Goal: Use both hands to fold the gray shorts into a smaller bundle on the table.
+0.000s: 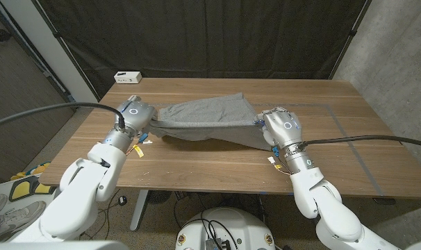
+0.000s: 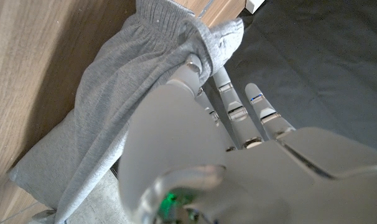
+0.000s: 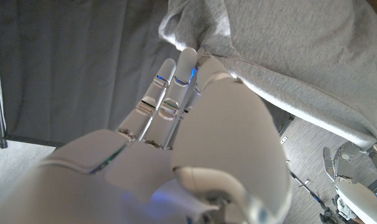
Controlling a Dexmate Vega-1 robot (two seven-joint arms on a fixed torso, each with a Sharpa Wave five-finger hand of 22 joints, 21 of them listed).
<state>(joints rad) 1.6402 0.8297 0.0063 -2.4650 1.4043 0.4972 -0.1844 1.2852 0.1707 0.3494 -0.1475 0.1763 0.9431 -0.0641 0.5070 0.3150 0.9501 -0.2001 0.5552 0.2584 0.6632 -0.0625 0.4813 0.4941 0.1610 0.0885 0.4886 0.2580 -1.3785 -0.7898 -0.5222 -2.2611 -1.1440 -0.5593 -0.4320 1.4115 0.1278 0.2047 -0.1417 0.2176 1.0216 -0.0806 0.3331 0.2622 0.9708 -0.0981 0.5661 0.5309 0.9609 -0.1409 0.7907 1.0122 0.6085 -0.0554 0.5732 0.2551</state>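
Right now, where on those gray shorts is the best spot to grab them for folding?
At the two ends, as both do now: the left robot hand pinches the ribbed waistband end of the gray shorts, the right robot hand the opposite edge. Coming from each side stretches the cloth, so it probably folds over without bunching.

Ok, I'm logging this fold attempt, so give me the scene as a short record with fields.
garment: gray shorts, stretched between both hands, near edge lifted, far part on the table
left hand: grips one end of the shorts
right hand: grips the other end
fold state: not yet a small bundle
other: white box at the table's far left corner
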